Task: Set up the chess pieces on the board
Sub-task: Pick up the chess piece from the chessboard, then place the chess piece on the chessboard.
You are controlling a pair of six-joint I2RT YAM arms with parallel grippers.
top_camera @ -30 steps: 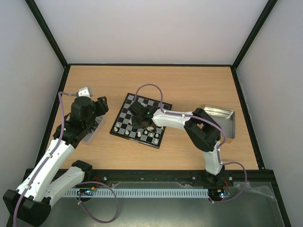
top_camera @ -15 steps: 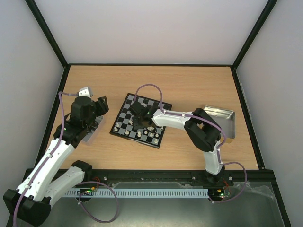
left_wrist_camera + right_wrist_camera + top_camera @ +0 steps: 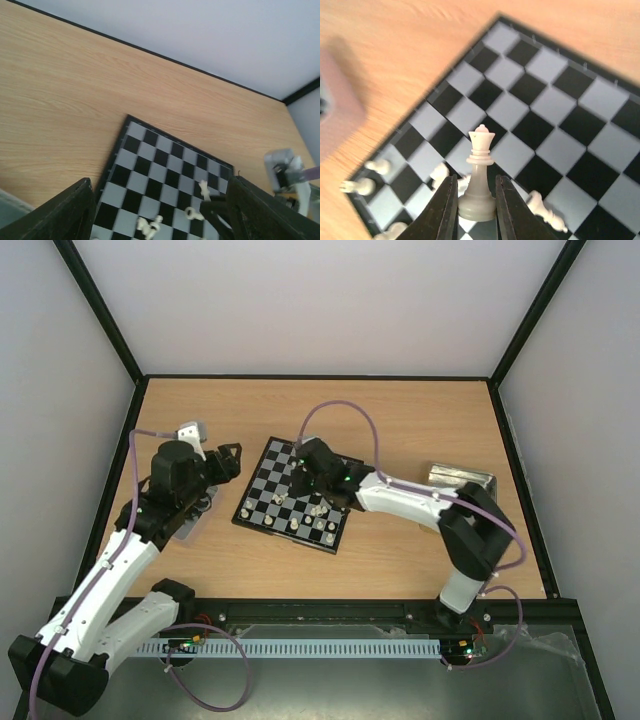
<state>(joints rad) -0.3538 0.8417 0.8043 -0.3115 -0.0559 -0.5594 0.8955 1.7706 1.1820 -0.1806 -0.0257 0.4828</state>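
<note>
R gripper [image 3: 476, 206] pinches white queen [image 3: 481, 165] by base, over board [image 3: 555, 125]; L gripper [image 3: 230, 462] spread wide, just beside board's left edge.

Pretty much all wood, plastic and metal here
Matt wood-grain tabletop [image 3: 400, 420], smooth black and grey chequered board [image 3: 262, 495], slightly glossy cream-white plastic-looking chess queen [image 3: 481, 170], shiny silver metal tray [image 3: 462, 476].

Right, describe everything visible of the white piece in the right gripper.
The white piece is cream, smooth like plastic: a flared crown with a tiny knob, a collar, a slim stem, a round base. It stands upright in the right gripper, dark fingers pinching its base, over the board.
</note>
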